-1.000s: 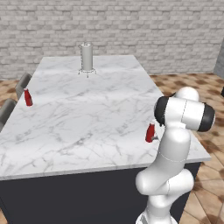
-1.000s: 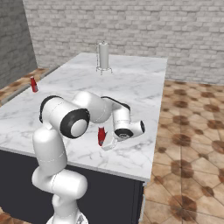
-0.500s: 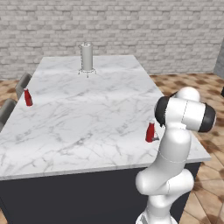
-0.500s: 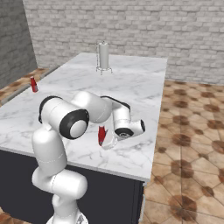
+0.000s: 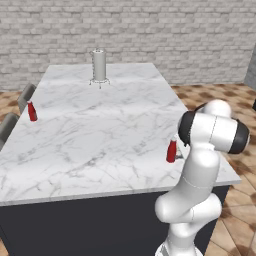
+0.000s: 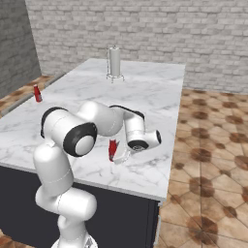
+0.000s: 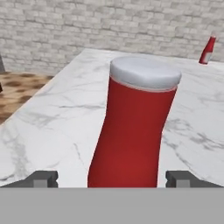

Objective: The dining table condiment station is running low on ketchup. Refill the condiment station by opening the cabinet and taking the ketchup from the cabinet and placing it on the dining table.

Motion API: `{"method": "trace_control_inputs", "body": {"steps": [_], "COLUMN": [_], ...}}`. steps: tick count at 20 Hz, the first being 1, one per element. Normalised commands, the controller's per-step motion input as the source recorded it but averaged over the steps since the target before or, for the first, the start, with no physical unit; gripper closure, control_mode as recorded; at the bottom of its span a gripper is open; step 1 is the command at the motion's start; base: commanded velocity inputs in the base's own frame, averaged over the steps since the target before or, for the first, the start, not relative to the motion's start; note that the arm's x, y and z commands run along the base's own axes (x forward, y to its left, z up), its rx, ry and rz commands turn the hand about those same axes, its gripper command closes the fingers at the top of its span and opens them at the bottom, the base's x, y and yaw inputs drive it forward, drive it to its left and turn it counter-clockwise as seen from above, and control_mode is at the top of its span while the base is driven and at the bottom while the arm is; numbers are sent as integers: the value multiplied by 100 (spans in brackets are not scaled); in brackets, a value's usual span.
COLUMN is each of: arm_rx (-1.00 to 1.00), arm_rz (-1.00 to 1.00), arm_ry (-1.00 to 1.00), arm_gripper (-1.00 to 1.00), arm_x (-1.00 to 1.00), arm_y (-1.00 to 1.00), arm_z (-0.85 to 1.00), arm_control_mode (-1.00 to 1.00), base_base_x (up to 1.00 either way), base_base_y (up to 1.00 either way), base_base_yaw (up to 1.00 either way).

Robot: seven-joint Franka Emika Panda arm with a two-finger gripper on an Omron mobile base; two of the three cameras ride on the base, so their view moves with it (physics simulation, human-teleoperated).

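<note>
1. Counts: two red bottles, one grey cylinder, one dining table, one gripper.
2. The ketchup stands upright on the dining table, close to the table's near right corner, just beside the arm.
3. Other red bottle sits at the table's left edge, well apart from the ketchup. In the hand view it appears far off, past the ketchup's top right.
4. Grey cylinder is upright near the table's far edge, roughly centred.
5. Jaws are wide: in the hand view both fingertips flank the ketchup base with a visible gap on each side, no contact.
6. Open marble lies between the ketchup and both other items; table middle is bare.
7. Tiled floor runs along the table's right side.
</note>
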Motion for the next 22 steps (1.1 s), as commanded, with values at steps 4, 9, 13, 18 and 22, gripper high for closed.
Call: {"method": "trace_control_inputs", "body": {"steps": [4, 9, 13, 18, 22], "arm_rx": [2, 6, 6, 0, 0], "arm_rz": [0, -3, -2, 0, 0], "arm_ry": [0, 0, 0, -9, -17], "arm_gripper": [-100, -100, -100, -100, -100], "arm_x": [-21, -46, -73, -78, -74], "arm_y": [-23, -38, -21, 0, 0], "arm_z": [21, 29, 38, 63, 79], "arm_control_mode": [-100, -100, -100, -100, -100], "base_base_x": [0, 0, 0, 0, 0], "base_base_y": [0, 0, 0, 0, 0], "base_base_yaw": [0, 0, 0, 0, 0]}}
